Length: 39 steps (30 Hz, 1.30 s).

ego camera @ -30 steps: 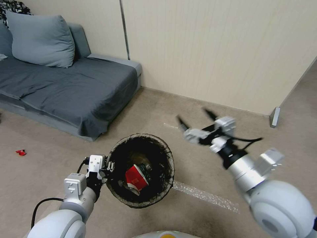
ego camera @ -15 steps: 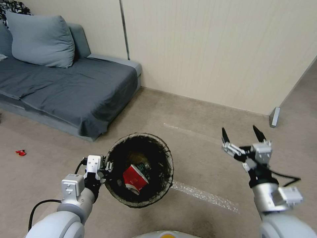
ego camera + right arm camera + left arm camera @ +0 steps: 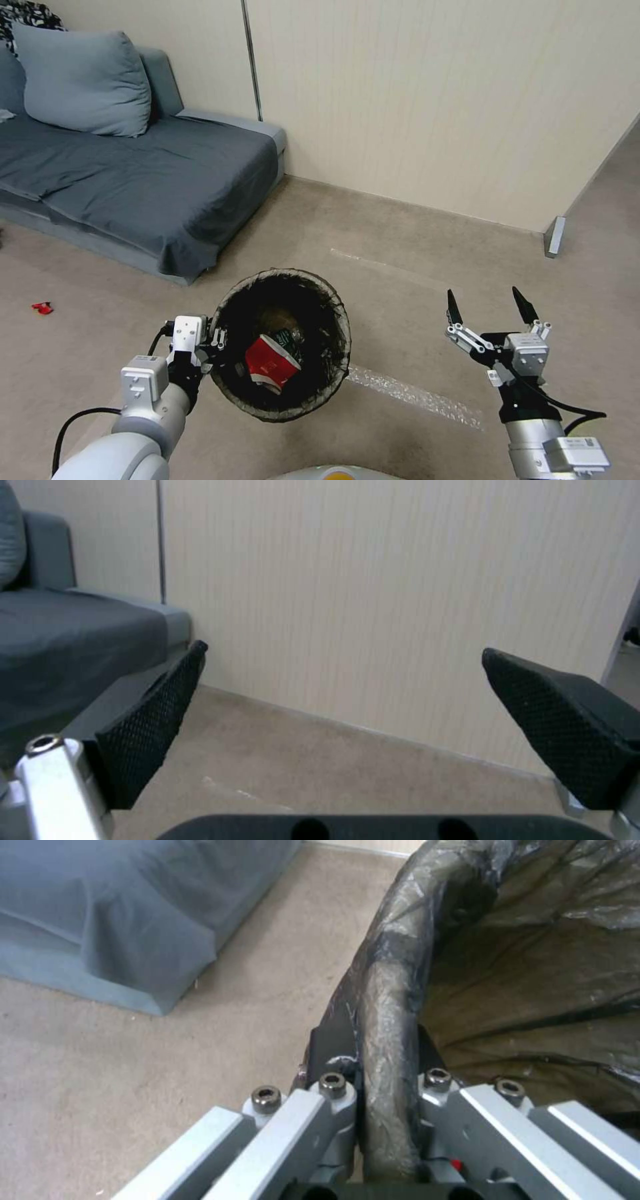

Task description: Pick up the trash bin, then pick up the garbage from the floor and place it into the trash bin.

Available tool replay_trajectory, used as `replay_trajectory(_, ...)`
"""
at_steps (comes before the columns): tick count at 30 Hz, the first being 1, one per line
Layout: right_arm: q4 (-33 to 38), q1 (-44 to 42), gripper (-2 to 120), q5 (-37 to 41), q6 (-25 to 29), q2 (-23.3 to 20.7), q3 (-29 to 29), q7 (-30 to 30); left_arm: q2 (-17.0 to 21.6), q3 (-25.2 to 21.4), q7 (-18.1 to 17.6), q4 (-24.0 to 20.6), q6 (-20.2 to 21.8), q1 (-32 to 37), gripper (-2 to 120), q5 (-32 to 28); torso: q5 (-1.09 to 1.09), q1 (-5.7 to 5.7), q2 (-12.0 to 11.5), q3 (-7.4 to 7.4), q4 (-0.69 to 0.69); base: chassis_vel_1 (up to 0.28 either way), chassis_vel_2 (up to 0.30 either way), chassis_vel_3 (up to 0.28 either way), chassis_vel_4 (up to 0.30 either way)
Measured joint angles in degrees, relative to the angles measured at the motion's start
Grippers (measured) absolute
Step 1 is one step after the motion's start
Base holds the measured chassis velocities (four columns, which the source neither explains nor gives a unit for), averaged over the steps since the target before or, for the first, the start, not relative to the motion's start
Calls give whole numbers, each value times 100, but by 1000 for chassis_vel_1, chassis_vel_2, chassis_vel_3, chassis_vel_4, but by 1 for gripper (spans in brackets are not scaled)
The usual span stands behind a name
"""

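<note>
Head view: left gripper (image 3: 215, 342) fingers clamp the trash bin (image 3: 333, 347) rim; right gripper (image 3: 487, 307) fingers spread wide, apparently empty.

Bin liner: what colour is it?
Dark brown-black on the trash bin; clearest in the left wrist view.

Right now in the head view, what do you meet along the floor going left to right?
Red scrap → left gripper, clamped on the rim → trash bin holding a crumpled red cup → clear tape strip → right gripper, open and empty.
</note>
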Motion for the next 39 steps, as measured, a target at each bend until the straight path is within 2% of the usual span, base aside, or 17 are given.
replay_trajectory(39, -89, -126, 100, -11, 133, 50, -69, 15, -147, -13, 29, 0, 8, 121, 2, 47, 0, 0, 0, 1, 0, 29, 33, 32, 31)
